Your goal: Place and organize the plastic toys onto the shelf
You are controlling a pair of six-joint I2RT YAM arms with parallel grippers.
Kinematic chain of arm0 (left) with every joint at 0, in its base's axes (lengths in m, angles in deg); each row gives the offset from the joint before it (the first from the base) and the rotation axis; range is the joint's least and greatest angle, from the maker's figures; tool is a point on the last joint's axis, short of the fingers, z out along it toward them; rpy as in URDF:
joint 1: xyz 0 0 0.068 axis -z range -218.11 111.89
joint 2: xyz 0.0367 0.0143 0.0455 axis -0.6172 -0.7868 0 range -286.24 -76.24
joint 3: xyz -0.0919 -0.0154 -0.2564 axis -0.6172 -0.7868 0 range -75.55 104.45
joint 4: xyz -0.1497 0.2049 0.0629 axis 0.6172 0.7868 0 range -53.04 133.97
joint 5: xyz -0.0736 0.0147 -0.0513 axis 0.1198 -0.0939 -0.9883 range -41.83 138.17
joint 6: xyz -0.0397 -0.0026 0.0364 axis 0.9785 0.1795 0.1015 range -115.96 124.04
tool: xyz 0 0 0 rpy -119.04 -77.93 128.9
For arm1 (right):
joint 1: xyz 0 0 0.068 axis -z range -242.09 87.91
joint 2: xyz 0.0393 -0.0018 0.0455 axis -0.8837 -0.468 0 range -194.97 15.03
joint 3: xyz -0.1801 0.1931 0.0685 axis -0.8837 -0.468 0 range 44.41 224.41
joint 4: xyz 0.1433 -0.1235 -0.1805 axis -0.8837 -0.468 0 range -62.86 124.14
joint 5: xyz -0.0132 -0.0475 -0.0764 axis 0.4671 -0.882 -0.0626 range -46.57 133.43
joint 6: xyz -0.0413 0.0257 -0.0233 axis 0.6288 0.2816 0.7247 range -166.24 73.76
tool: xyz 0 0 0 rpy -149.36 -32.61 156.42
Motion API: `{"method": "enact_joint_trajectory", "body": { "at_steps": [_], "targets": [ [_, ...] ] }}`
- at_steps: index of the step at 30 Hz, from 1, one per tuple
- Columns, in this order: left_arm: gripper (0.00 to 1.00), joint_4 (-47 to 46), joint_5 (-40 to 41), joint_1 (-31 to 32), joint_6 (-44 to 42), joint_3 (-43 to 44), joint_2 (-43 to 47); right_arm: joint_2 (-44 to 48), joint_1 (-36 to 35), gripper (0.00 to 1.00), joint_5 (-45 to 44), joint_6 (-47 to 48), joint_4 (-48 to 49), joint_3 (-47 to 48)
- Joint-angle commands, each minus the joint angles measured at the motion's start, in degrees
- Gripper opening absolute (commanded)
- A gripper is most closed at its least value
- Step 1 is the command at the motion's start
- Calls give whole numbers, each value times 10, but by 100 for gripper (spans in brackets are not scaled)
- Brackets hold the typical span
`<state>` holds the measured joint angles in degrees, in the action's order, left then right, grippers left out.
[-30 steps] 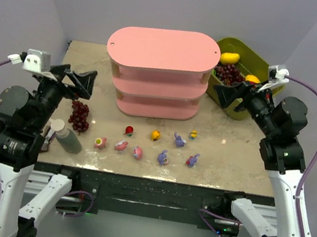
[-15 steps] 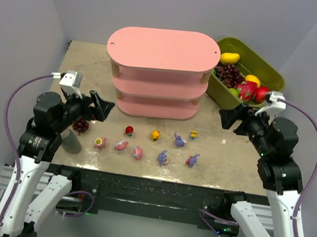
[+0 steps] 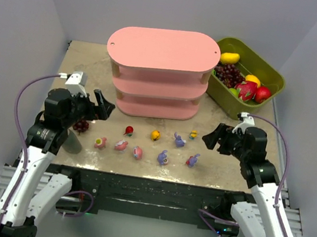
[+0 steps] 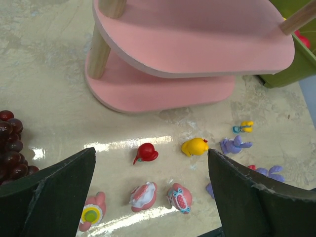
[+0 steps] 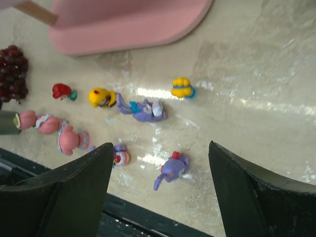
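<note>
The plastic toys (image 3: 155, 135) are left uncovered from above. Bare tabletop (image 3: 214, 162) is seen at three o'clock of them. At twelve o'clock the way is barred by the shelf (image 3: 160, 47); at nine o'clock, by a grape bunch (image 3: 80, 124) and a grey cylinder (image 3: 73, 143).

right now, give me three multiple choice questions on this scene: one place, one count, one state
1. Where is the olive-green rectangular plastic bin relative to the pink three-tier oval-boarded shelf?
A) on its top board
B) beside it, on the right arm's side
C) in front of it

2. How many small plastic figurines lie on the beige table?
A) three
B) six
C) nine

3. How are the left gripper and right gripper?
A) both open, empty
B) left shut on a figurine
C) right shut on a figurine

Answers: B, the bin sits off the shelf's end nearest the right arm; C, nine lie before the shelf; A, both wrist views show spread fingers with nothing between.
</note>
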<state>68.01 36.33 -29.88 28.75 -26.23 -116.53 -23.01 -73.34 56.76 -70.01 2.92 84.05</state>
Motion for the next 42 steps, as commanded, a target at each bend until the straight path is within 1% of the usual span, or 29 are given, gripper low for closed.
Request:
{"method": "enact_joint_trajectory", "body": {
  "at_steps": [1, 2, 4, 5, 6, 8, 9, 12, 15, 16, 17, 20, 23, 28, 34, 35, 37, 42],
  "targets": [
    [100, -52, -40, -4, -1, -28, 24, 17, -19, 80, 66, -20, 56, -42],
    [100, -64, -50, -4, -4, -33, 28, 18, -28, 80, 68, -16, 66, -46],
    [100, -75, -68, -5, -5, -45, 31, 31, -70, 80, 78, -11, 86, -52],
    [100, -81, -69, -4, -5, -47, 33, 37, -89, 80, 80, -12, 115, -56],
    [100, -83, -67, -4, -5, -48, 33, 45, -124, 81, 83, -12, 133, -65],
    [100, -86, -64, -4, -6, -48, 32, 46, -155, 81, 91, -15, 183, -77],
    [100, -87, -66, -4, -7, -47, 31, 41, -184, 81, 88, -12, 193, -84],
    [100, -90, -69, -4, -7, -42, 29, 9, -234, 79, 73, 7, 226, -92],
    [100, -95, -78, -4, -10, -41, 28, -29, -268, 75, 74, 16, 267, -106],
    [100, -95, -79, -4, -11, -38, 27, -39, -274, 73, 73, 16, 278, -112],
    [100, -94, -79, -4, -12, -38, 27, -50, -279, 67, 71, 14, 301, -119],
    [100, -95, -80, -4, -12, -34, 29, -69, -294, 58, 65, 11, 354, -154],
    [100, -98, -80, -4, -12, -33, 32, -82, -314, 57, 63, 1, 414, -185],
    [100, -99, -80, -4, -14, -33, 29, -123, -347, 58, 1, 0, 427, -185],
    [100, -100, -77, -4, -17, -33, 27, -185, -381, 60, -48, 5, 439, -184],
    [100, -100, -77, -4, -18, -33, 27, -193, -385, 59, -67, 7, 438, -182],
    [100, -101, -77, -4, -19, -32, 28, -207, -399, 54, -79, 11, 440, -178],
    [100, -96, -73, -4, -24, -30, 30, -229, -428, 52, -120, 15, 442, -172]
  ]
}}
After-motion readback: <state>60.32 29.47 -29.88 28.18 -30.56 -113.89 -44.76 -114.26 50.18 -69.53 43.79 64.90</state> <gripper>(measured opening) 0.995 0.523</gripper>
